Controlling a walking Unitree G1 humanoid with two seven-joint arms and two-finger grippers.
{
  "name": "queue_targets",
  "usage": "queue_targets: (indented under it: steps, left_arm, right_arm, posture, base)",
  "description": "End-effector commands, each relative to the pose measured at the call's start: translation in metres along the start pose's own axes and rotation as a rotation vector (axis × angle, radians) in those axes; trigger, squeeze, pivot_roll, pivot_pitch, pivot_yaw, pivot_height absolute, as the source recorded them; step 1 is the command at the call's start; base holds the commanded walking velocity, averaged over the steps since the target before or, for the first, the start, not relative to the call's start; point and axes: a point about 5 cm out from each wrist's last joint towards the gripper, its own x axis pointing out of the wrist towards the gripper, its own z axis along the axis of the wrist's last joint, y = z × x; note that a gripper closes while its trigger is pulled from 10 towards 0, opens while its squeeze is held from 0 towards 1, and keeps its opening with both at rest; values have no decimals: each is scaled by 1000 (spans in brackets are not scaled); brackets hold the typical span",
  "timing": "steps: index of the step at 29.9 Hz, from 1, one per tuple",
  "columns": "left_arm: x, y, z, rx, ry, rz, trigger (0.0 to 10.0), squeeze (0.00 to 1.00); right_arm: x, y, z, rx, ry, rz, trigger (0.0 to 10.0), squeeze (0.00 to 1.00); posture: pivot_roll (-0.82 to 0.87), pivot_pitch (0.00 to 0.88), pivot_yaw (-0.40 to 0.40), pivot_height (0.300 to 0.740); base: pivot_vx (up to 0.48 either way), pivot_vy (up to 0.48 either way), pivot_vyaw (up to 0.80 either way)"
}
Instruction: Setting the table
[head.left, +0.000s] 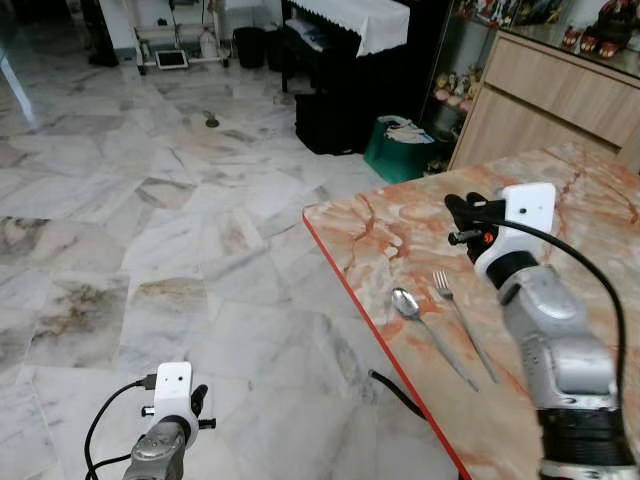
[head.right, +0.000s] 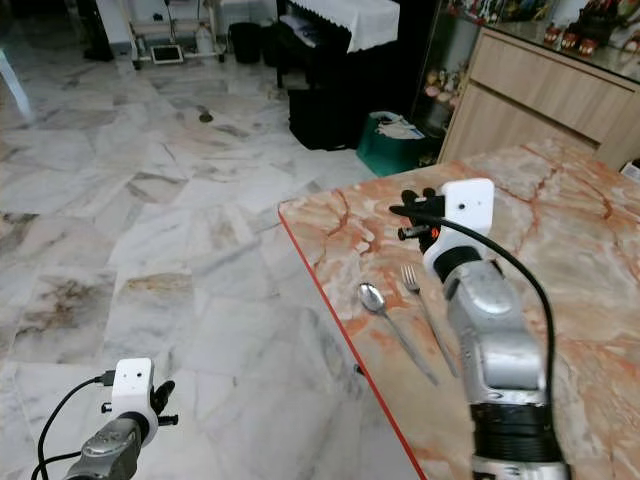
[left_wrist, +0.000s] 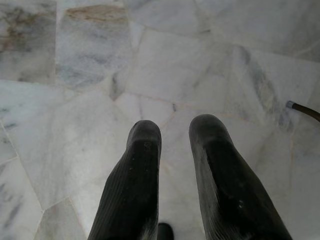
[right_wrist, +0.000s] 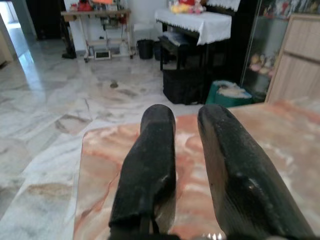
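A spoon (head.left: 408, 303) and a fork (head.left: 443, 285) lie side by side, just apart, near the red-edged corner of the marble table (head.left: 380, 225), handles pointing back toward the robot, bowl and tines away from it. The pairing reads as a place setting already laid at the table's edge, where a diner could reach it.

The right gripper (right_wrist: 187, 165) hovers over the table beyond the cutlery, its arm stretched forward and raised, the wrist level so the fingers (right_wrist: 150, 160) point out across the tabletop toward the far room. The two fingers stand slightly parted with nothing between them, which suggests the arm is free for a further item.

The left gripper (left_wrist: 175, 170) hangs low beside the table over the marble floor (head.left: 150, 200), pointing downward, idle; its fingers are likewise a little apart and empty. A dark table foot rests on the floor just below the table's edge.
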Motion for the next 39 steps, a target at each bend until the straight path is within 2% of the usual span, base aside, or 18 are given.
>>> queue_targets:
  steps: [1, 15, 22, 27, 39]
  left_arm:
    - [0, 1, -1, -18, 7, 3, 10000, 0]
    - [1, 0, 2, -16, -4, 1, 10000, 0]
    - [1, 1, 5, -4, -19, -1, 10000, 0]
    - [2, -2, 9, -11, -38, -12, 10000, 0]
    - [2, -3, 5, -5, -13, -33, 10000, 0]
  right_arm:
    - [1, 2, -3, 2, 6, 0, 10000, 0]
    - [5, -1, -4, 32, -20, -41, 10000, 0]
    - [8, 1, -4, 39, -29, -34, 10000, 0]
    - [8, -4, -5, 32, -27, -46, 10000, 0]
    - [8, -11, -4, 20, -35, -70, 10000, 0]
  posture:
    - [107, 0, -30, 727]
    - [109, 0, -29, 727]
    - [111, 0, -27, 727]
    - [111, 0, -25, 727]
    - [112, 0, -25, 727]
  base:
    - [0, 480, 0]
    - [0, 472, 0]
    - [0, 0, 0]
    - [0, 0, 0]
    - [0, 0, 0]
